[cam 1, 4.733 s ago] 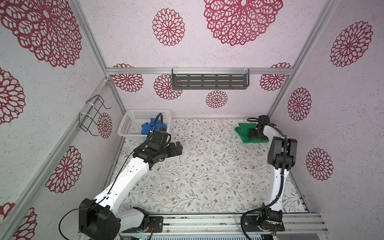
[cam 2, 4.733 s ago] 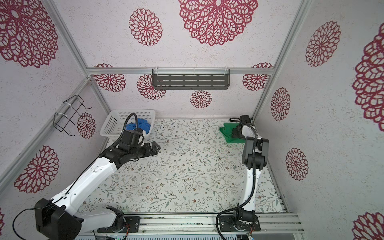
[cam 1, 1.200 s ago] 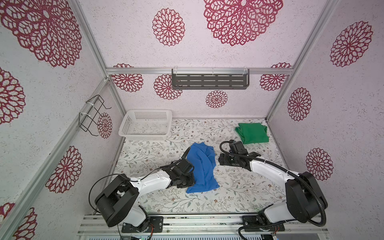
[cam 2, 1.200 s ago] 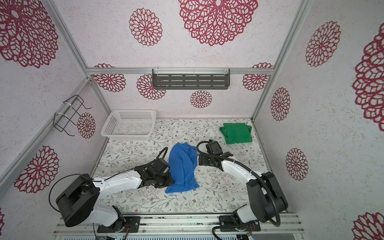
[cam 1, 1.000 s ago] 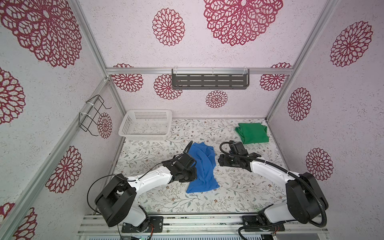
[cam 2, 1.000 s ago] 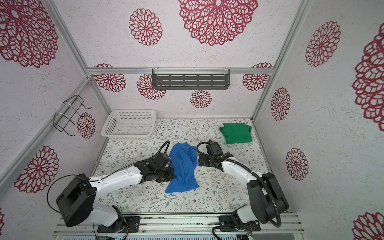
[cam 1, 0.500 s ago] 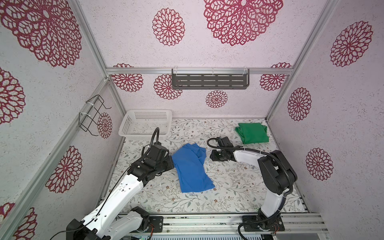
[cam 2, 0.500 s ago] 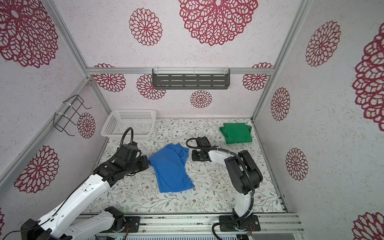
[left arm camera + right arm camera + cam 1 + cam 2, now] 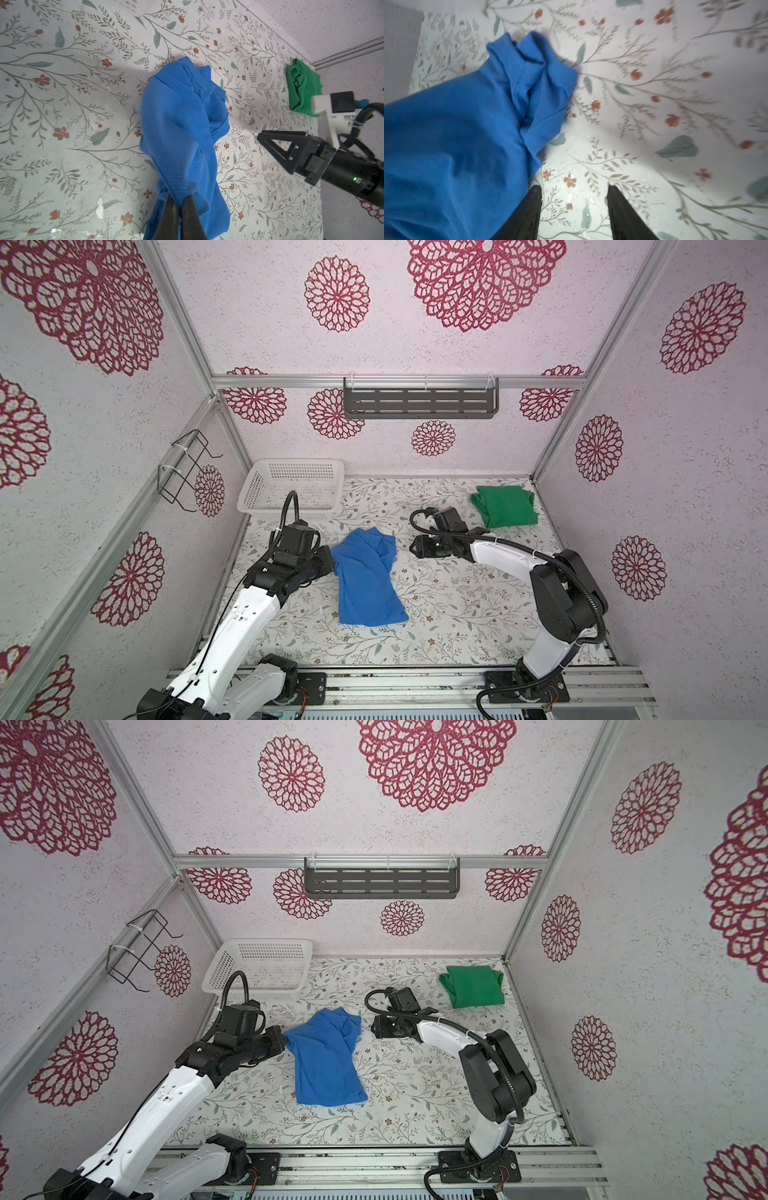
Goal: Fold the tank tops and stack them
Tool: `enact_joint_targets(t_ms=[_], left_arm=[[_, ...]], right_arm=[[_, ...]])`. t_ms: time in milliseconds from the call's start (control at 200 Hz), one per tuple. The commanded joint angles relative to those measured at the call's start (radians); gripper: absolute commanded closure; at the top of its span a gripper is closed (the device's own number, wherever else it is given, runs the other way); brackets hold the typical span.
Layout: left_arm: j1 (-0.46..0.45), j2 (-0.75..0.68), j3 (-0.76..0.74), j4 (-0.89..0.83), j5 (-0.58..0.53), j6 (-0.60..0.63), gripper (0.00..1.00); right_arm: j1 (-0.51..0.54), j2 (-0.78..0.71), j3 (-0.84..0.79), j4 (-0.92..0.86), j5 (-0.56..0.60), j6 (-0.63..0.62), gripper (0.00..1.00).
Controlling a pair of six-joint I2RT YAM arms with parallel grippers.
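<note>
The blue tank top (image 9: 365, 580) is clamped by the left end effector (image 9: 180, 200). The right end effector (image 9: 574, 188) is seen parted, empty.

Worktop (image 9: 457, 614) (image 9: 415, 1094): flat sheet with a leaf-and-flower print, fills the lower middle of both top views. White chips in the print show in the left wrist view (image 9: 99, 209).

Three things on it:
- basket (image 9: 299, 463) (image 9: 266, 944), white, perforated, upper-left corner of the worktop, against the back wall.
- green top (image 9: 505, 506) (image 9: 473, 986), folded into a compact block, upper-right corner, well apart from the rest.
- blue top (image 9: 365, 585) (image 9: 324, 1073), centre-left, unfolded and rumpled. Lower part lies flat, upper end is bunched, and its left edge is pulled up off the surface (image 9: 180, 124) (image 9: 456, 135).

Nothing touches anything else.
</note>
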Motion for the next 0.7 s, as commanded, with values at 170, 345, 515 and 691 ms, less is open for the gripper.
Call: enact_joint_targets(t_ms=[170, 345, 515, 691], left_arm=[[0.003, -0.022, 0.002, 0.025, 0.023, 0.011, 1.00], [0.031, -0.060, -0.034, -0.025, -0.017, 0.045, 1.00], [0.127, -0.038, -0.102, 0.006, 0.011, 0.078, 1.00], [0.170, 0.063, -0.081, 0.048, -0.008, 0.113, 0.98]], right_arm=[[0.055, 0.218, 0.140, 0.163, -0.026, 0.130, 0.40], [0.046, 0.250, 0.194, 0.117, 0.075, 0.097, 0.95], [-0.055, 0.101, 0.122, 0.058, 0.172, 0.043, 1.00], [-0.132, -0.116, 0.063, -0.041, 0.233, -0.020, 1.00]])
